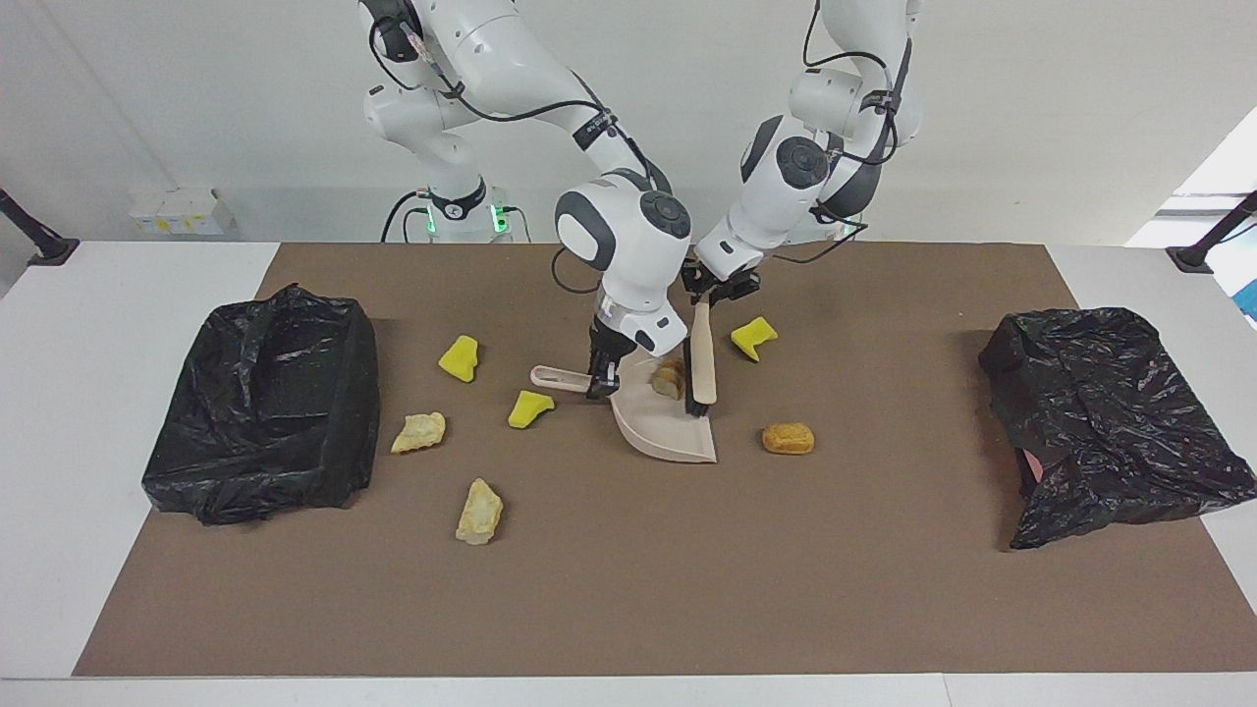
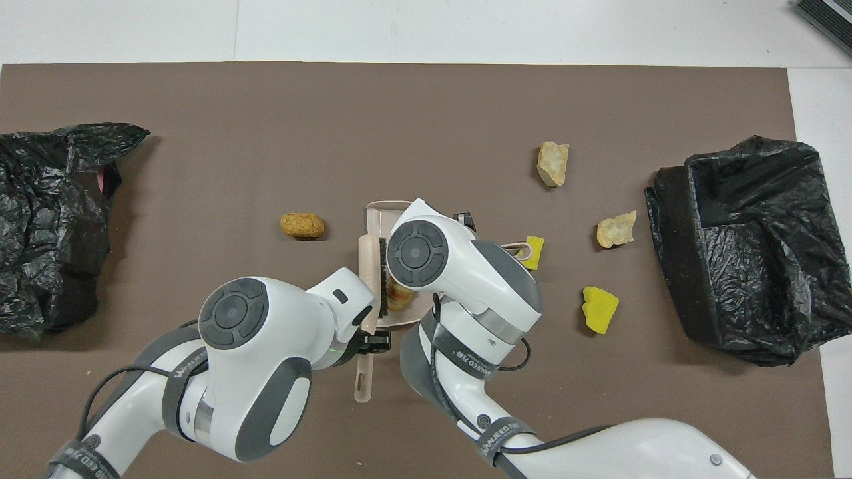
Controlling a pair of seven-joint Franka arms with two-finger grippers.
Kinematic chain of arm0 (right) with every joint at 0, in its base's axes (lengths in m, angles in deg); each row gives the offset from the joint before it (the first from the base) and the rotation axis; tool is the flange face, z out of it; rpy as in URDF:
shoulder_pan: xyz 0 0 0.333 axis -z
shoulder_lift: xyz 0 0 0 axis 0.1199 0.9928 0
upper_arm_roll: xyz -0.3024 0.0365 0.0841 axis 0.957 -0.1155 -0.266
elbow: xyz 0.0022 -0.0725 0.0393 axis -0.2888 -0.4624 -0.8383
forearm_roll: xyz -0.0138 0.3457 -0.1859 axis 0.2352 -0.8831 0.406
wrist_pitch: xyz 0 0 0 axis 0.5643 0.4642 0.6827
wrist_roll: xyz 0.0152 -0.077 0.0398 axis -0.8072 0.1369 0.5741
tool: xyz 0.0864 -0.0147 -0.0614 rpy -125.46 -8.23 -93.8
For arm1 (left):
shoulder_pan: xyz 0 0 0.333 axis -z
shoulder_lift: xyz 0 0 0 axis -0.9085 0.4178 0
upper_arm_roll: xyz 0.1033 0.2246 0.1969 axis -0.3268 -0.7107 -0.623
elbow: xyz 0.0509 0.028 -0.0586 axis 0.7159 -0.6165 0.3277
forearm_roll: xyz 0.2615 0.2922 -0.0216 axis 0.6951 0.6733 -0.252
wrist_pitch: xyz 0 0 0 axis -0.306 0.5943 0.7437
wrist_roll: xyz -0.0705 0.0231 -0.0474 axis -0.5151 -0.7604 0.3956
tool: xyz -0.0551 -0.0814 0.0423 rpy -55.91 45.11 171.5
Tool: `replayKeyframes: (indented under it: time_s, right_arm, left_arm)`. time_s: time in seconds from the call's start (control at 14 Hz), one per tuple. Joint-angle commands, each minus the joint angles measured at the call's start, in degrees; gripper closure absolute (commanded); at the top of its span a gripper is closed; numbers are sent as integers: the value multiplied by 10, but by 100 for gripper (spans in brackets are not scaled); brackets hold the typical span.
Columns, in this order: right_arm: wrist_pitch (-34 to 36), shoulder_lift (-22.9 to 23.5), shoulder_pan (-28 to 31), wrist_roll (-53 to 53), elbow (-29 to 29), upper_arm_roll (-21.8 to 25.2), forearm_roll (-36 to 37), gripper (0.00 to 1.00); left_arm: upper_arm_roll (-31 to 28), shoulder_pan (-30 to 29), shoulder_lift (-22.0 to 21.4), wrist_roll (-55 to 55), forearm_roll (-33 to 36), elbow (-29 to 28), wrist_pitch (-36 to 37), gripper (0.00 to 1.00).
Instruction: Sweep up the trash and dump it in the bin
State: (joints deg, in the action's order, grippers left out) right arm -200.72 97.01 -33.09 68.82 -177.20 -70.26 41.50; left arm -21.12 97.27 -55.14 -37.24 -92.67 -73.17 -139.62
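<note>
1. Holding the brush [image 1: 701, 355] by its handle in my left gripper [image 1: 720, 289], fingers clamped tight, I am pressing its bristles across the mouth of the dustpan [image 1: 678, 432].
2. Gripping the dustpan's handle in my right gripper [image 1: 601, 378], closed firmly on it, I am bracing the pan on the brown mat [image 1: 628, 589].
3. Counting the trash, I am seeing seven pieces: three yellow sponge pieces [image 1: 459, 357] and four bread-like lumps, one of which, the swept lump [image 1: 670, 378], is lying inside the pan against the bristles.
4. Lying on the mat just beside the pan's open edge, toward the left arm's end of the table, is the golden-brown lump [image 1: 788, 438]; I am judging it missed by this stroke.
5. Risking trouble: lifting the brush off could let the swept lump roll out, and tilting the pan could spill it short of a bin.
6. Counting the rest: two black-lined bins [image 1: 260, 403], one brush, one dustpan.
</note>
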Motion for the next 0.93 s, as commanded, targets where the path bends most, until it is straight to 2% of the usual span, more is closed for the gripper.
replayKeyframes:
  time_s: [0.0,0.36,0.79,0.86]
  right_arm:
    - [-15,-8,4,-17,-13,-3,13,100]
    - [-17,-7,4,-9,-13,-2,19,100]
    - [-32,-6,6,26,-15,-3,25,100]
    - [-32,-6,6,31,-15,-3,25,100]
  left_arm:
    - [-7,-1,3,-126,-13,32,37,100]
    - [-10,-31,-34,-277,-3,36,173,100]
    - [-1,-16,-70,-435,70,27,276,100]
    - [-1,-16,-84,-442,69,7,279,100]
